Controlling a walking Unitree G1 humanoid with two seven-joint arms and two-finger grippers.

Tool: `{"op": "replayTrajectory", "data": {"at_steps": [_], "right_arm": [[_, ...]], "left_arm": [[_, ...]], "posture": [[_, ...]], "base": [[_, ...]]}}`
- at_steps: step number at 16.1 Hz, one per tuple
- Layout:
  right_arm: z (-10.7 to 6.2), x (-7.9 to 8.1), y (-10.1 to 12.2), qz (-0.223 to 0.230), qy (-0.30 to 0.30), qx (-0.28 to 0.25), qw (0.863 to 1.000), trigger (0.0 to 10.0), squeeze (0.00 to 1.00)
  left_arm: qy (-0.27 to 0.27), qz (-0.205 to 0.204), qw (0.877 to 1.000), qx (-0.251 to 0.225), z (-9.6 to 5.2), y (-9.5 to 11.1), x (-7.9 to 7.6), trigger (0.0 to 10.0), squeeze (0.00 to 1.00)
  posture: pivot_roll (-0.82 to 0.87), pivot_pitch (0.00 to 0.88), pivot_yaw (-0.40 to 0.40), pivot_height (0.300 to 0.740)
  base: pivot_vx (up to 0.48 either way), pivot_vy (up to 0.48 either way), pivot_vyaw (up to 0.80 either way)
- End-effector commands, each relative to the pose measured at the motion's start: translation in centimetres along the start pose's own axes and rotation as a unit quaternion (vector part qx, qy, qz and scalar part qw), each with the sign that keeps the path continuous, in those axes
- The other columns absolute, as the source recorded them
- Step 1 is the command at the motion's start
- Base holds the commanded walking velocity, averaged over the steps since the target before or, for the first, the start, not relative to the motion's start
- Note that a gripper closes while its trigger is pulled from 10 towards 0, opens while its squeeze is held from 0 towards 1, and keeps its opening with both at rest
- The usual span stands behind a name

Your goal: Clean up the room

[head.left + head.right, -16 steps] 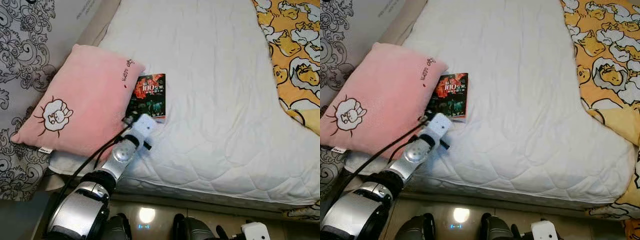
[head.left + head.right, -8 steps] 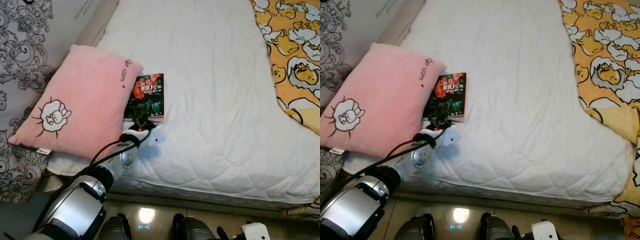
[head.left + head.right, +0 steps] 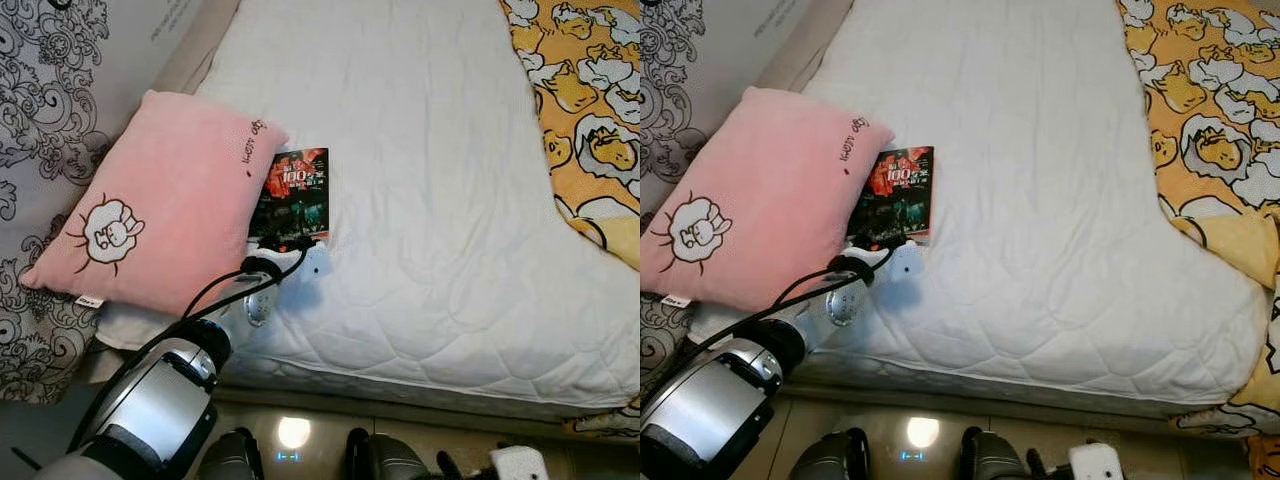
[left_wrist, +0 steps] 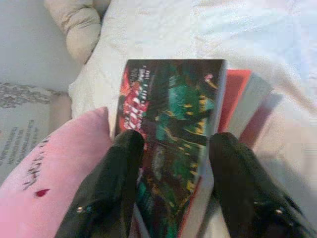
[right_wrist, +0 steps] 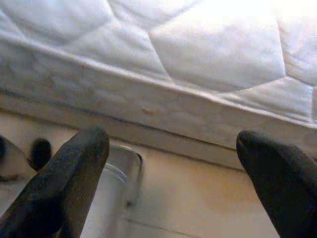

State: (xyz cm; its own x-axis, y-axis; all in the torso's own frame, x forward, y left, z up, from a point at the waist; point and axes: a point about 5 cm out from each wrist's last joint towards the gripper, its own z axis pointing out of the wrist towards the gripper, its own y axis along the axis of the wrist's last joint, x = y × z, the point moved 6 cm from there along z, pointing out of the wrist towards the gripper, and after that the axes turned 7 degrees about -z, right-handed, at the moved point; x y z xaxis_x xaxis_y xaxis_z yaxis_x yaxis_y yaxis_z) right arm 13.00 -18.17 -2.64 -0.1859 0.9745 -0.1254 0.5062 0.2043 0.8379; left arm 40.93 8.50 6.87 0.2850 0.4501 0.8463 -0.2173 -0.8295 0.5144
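Basically, the left gripper (image 4: 171, 148) was at the near end of the book (image 3: 294, 196), fingers spread wide. In the left wrist view one finger (image 4: 111, 183) sat on the pillow side of the cover and the other on the mattress side, straddling the book's near edge. Could not tell whether either finger actually touched the cover. No grip on it.

The book lay flat on the white mattress (image 3: 430, 180), dark cover up, with red and green print and the number 100 in white. Its left edge was tucked against the pink pillow (image 3: 150, 205), just beside the pillow's corner. The left wrist view showed the cover lifted a bit at the near corner, with a red page edge and a grey one visible beneath.

The pillow lay tilted across the mattress's left edge, a white sheep drawing at its near end and small lettering near the far corner. Grey patterned fabric (image 3: 45, 110) ran along the left of the bed. An orange blanket (image 3: 590, 110) with a duck print covered the right side of the mattress, well apart from the book.

The left arm (image 3: 165, 400) reached from low left up over the mattress edge, black cables running along it.

The right gripper (image 5: 173, 163) hung low beside the bed, fingers far apart, nothing between them. It pointed at the mattress side and the floor (image 5: 198, 198) below.
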Motion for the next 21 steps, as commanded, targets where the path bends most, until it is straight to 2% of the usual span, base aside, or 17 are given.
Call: {"op": "replayTrajectory", "data": {"at_steps": [1, 4, 5, 9, 12, 13, 14, 16, 19, 21], "right_arm": [[0.3, 0.9, 4.1, 0.043, 0.024, -0.065, 0.997, 10.0, 0.0], [1.4, 2.3, 8.2, 0.065, 0.061, -0.122, 0.989, 10.0, 0.0], [2.0, 2.7, 8.9, 0.066, 0.069, -0.13, 0.987, 10.0, 0.0], [3.5, 3.5, 9.6, 0.072, 0.086, -0.122, 0.986, 10.0, 0.0], [2.5, 4.2, 10.3, 0.08, 0.094, -0.124, 0.985, 10.0, 0.0], [2.0, 4.5, 10.3, 0.083, 0.097, -0.123, 0.984, 10.0, 0.0], [1.4, 4.7, 10.1, 0.08, 0.099, -0.12, 0.985, 10.0, 0.0], [0.2, 5.0, 8.8, 0.08, 0.1, -0.098, 0.987, 10.0, 0.0], [-1.5, 5.4, 6.6, 0.084, 0.097, -0.058, 0.99, 10.0, 0.0], [-2.1, 5.8, 5.8, 0.085, 0.097, -0.044, 0.991, 10.0, 0.0]], "left_arm": [[-0.029, 0.003, 0.999, 0.015, -0.9, -1.1, -2.0, 10.0, 1.0], [-0.036, 0.03, 0.999, 0.008, -0.9, -1.1, -2.0, 10.0, 1.0], [-0.044, 0.035, 0.998, 0.014, -1.0, -1.4, -2.2, 10.0, 1.0], [-0.077, 0.075, 0.992, 0.061, -1.4, -3.2, -3.1, 10.0, 1.0], [-0.057, 0.08, 0.992, 0.078, -0.9, -3.4, -1.9, 10.0, 1.0], [-0.044, 0.076, 0.993, 0.079, -0.7, -3.3, -1.4, 10.0, 0.0], [-0.011, 0.075, 0.995, 0.071, -0.4, -2.8, -0.1, 10.0, 0.0], [0.021, 0.071, 0.995, 0.072, 0.0, -2.6, 1.3, 10.0, 0.0], [0.029, 0.077, 0.993, 0.079, 0.0, -2.7, 1.6, 10.0, 0.0], [0.068, 0.09, 0.991, 0.073, 0.1, -2.6, 3.5, 10.0, 0.0]], "posture": [[-0.16, 0.166, -0.05, 0.732], [-0.14, 0.181, -0.048, 0.732], [-0.14, 0.184, -0.047, 0.732], [-0.13, 0.215, -0.049, 0.732], [-0.15, 0.261, -0.055, 0.732], [-0.16, 0.271, -0.058, 0.732], [-0.17, 0.276, -0.057, 0.732], [-0.17, 0.294, -0.058, 0.732], [-0.18, 0.312, -0.054, 0.732], [-0.19, 0.319, -0.052, 0.732]], "base": [[0.0, 0.0, 0.0], [0.0, 0.0, 0.0], [0.0, 0.0, 0.0], [0.0, 0.0, 0.0], [0.0, 0.0, 0.0], [0.0, 0.0, 0.0], [0.0, 0.0, 0.0], [0.0, 0.0, 0.0], [0.0, 0.0, 0.0], [0.0, 0.0, 0.0]]}}
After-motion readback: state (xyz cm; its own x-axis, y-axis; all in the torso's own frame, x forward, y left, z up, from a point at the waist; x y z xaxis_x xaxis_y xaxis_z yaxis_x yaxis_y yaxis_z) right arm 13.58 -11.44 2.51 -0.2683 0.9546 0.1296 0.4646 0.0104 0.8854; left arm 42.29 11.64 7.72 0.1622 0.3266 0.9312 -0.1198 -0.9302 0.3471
